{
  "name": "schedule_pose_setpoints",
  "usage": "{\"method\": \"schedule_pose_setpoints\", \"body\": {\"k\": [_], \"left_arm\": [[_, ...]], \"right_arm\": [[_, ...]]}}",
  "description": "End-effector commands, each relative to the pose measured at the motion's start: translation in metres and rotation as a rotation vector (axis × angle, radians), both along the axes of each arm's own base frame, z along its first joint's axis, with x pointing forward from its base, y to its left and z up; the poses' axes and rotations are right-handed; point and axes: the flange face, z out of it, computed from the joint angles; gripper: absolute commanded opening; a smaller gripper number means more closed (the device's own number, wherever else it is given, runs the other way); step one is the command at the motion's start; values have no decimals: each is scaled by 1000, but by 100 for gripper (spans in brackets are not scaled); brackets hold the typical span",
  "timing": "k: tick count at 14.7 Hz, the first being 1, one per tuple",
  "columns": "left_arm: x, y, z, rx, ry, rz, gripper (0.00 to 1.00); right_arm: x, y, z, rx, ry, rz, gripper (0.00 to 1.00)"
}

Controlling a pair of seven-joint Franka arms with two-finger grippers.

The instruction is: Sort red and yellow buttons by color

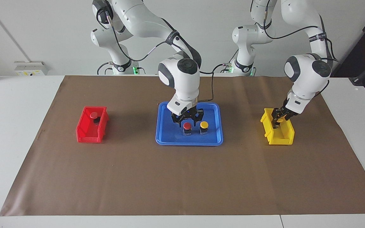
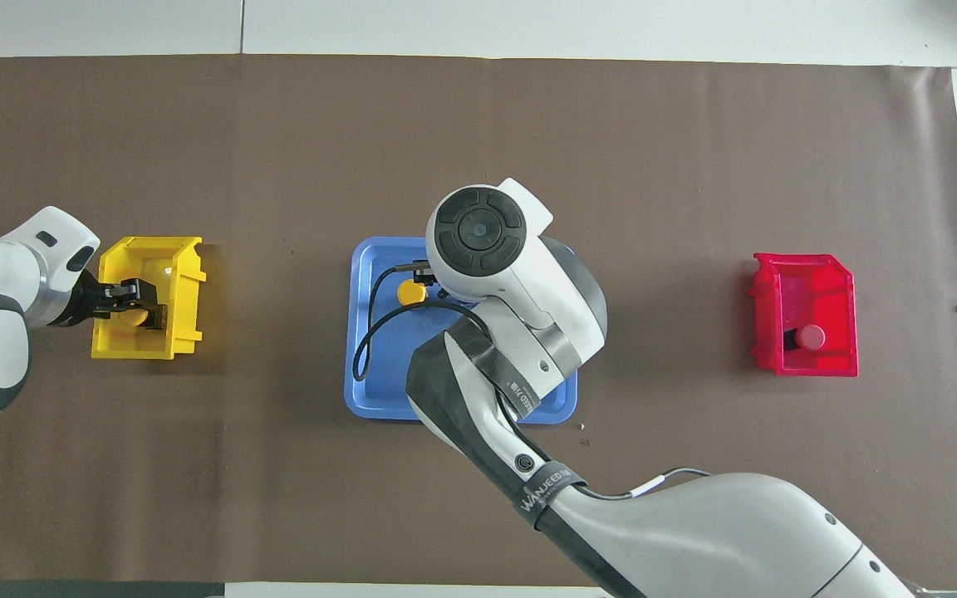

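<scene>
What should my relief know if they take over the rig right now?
Right gripper: open, over the blue tray, just above the red button there.
Left gripper: in the yellow bin, open, having released a yellow button.
Done: one red button lies in the red bin.
Left: the tray's red button goes to the red bin, and the yellow button beside it to the yellow bin.
</scene>
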Motion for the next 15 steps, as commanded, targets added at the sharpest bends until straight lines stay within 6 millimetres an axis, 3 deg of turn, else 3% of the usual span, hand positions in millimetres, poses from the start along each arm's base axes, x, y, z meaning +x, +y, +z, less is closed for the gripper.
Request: {"method": "schedule_pose_setpoints", "body": {"k": [1, 2, 6, 8, 9, 13, 14, 15], "left_arm": [[18, 3, 57, 7, 24, -21, 79], [21, 2, 84, 7, 9, -25, 98], [21, -3, 202, 5, -4, -84, 100], [12, -6, 237, 2, 26, -205, 100], [9, -8, 246, 1, 27, -224, 100], [8, -19, 257, 5, -3, -236, 100], [9, -17, 256, 4, -13, -232, 100], [10, -17, 249, 5, -29, -228, 100]], "right_arm": [[-8, 1, -12, 6, -14, -9, 70], [-9, 1, -14, 7, -15, -8, 70], [-13, -4, -24, 10, -22, -4, 69], [-15, -5, -28, 13, -26, -6, 66], [-16, -6, -30, 14, -27, -4, 61], [-11, -11, -23, 3, -20, -8, 22], [1, -14, 1, 1, -24, -18, 22], [21, -34, 27, -1, -7, -54, 22]]}}
